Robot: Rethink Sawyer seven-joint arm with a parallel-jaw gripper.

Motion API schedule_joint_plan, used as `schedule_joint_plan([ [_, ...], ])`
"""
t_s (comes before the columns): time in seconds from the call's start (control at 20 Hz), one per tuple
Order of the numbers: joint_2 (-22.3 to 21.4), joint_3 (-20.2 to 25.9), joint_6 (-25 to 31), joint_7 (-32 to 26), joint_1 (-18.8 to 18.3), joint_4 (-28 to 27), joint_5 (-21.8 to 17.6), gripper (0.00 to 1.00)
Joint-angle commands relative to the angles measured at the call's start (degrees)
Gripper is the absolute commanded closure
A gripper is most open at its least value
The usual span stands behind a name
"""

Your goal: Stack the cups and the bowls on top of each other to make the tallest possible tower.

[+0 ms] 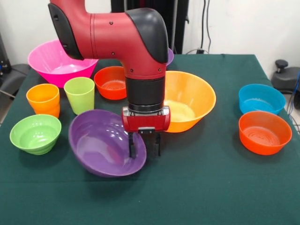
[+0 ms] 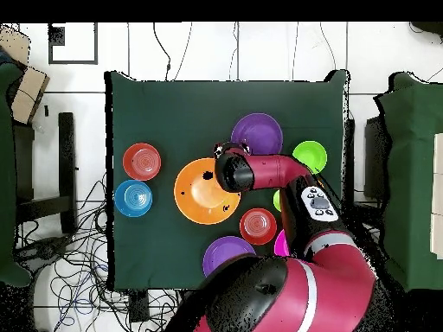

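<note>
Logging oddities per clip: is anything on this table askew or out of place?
Yes: the purple bowl at the table's front is tilted a little, mouth still facing mostly up, with the gripper straddling its raised rim, one finger inside. The other bowls and both cups stand upright.

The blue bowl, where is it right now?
In the front view the blue bowl sits near the table's right edge, just behind a red-orange bowl, right of the large yellow-orange bowl.

Green-clothed table [image 1: 220, 187] in a white-walled room.
Pale tiled floor [image 2: 199, 52], loose black cables [image 2: 60, 259], dark chairs [image 2: 407, 173] alongside.
</note>
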Motion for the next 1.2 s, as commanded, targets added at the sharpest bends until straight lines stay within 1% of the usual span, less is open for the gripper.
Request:
schedule_joint_plan([
  [0.05,-1.9,3.3,12.5,-6.2,-1.1,-3.0,-1.2,0.00],
  [0.15,-1.2,4.4,13.9,-8.3,-2.2,-4.7,-1.5,0.00],
  [0.25,-0.9,4.6,13.6,-8.3,-2.6,-4.7,-2.1,0.00],
  [0.3,-1.0,4.2,12.7,-7.3,-2.4,-3.8,-2.5,0.00],
  [0.5,-1.0,4.2,12.9,-6.5,-2.3,-3.7,-2.7,0.00],
  [1.2,-0.3,3.5,11.7,-4.9,-0.9,-3.3,-3.3,0.00],
])
